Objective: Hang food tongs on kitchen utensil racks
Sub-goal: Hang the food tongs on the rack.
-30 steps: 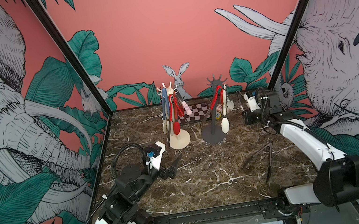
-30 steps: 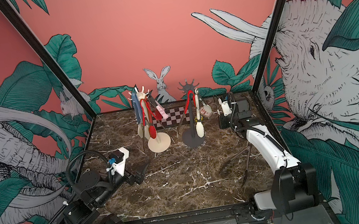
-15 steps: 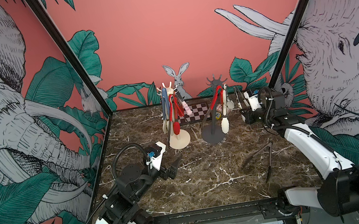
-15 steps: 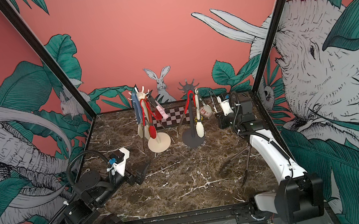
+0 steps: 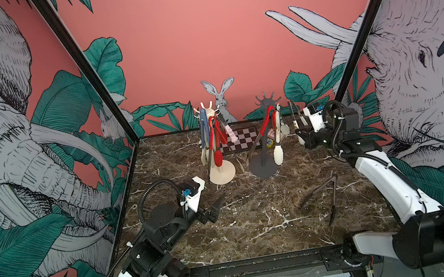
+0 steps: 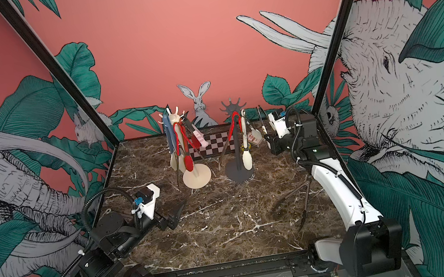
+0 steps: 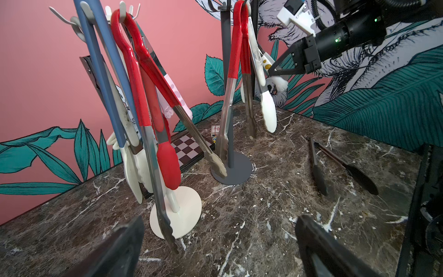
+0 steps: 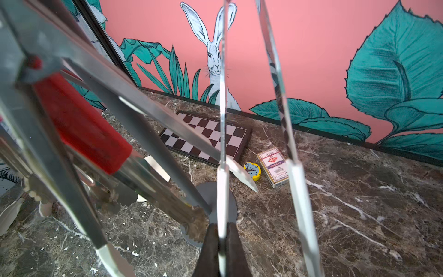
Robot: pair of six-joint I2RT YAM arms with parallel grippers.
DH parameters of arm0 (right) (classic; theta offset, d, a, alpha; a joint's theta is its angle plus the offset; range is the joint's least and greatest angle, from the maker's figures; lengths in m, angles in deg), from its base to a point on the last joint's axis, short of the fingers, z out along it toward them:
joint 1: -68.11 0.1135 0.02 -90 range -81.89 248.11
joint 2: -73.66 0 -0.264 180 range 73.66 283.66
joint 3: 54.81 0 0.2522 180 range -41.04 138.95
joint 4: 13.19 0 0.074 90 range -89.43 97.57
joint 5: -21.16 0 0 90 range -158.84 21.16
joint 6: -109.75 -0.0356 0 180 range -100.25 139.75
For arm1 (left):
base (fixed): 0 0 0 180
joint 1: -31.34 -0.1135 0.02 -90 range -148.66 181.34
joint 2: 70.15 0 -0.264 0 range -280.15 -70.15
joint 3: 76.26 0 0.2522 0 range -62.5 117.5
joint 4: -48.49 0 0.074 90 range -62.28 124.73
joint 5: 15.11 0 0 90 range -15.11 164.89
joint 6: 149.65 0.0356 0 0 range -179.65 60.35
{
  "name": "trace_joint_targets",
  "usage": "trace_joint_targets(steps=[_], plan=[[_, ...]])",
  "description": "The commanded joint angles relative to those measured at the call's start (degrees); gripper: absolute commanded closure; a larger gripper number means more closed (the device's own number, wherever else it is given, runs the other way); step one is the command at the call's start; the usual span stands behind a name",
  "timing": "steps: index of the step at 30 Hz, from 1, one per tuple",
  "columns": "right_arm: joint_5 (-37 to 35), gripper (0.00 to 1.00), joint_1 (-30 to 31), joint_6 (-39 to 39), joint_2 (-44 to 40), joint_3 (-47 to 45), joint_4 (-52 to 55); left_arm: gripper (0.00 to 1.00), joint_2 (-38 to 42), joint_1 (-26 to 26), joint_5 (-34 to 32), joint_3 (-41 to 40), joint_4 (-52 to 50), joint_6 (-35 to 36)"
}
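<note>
The left gripper [image 5: 216, 205] is held wide open, low over the dark marbled counter [image 5: 260, 227]. Slim black tongs [image 7: 317, 170] are seen lying flat mid-counter. Farther back, white-tipped metal tongs [image 8: 297, 189] are clamped in the lifted right gripper [image 8: 223, 233] beside the dark grey pole rack [image 5: 263, 166]. Red-handled tongs [image 7: 233, 52] are hung on it, and blue tongs [image 5: 204, 124] on the cream-white pole rack [image 5: 222, 174].

Dark marbled surface [image 5: 259, 221]; near its far edge stand the cream-white rack [image 5: 222, 172] and the dark grey rack [image 5: 263, 167] on round bases, with a checkered board [image 5: 243, 138] lying flat behind them; card box [image 8: 273, 166] and small yellow piece [image 8: 253, 170] lie just beside the board; black tongs [image 7: 318, 175] lie splayed near the right edge.
</note>
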State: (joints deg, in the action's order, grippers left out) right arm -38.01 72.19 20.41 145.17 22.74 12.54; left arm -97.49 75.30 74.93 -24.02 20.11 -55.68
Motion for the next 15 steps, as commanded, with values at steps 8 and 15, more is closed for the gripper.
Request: trace_joint_targets(steps=[8, 15], plan=[[5.52, 1.0, -0.91, 4.05, -1.16, 3.61, -2.3, 0.01, 0.75, -0.02, 0.85, -0.58, 1.63, 0.82], [10.34, 1.0, -1.87, 3.4, -0.69, 5.32, -2.3, 0.0, 0.73, -0.02, 1.06, -0.77, 1.6, 0.82]])
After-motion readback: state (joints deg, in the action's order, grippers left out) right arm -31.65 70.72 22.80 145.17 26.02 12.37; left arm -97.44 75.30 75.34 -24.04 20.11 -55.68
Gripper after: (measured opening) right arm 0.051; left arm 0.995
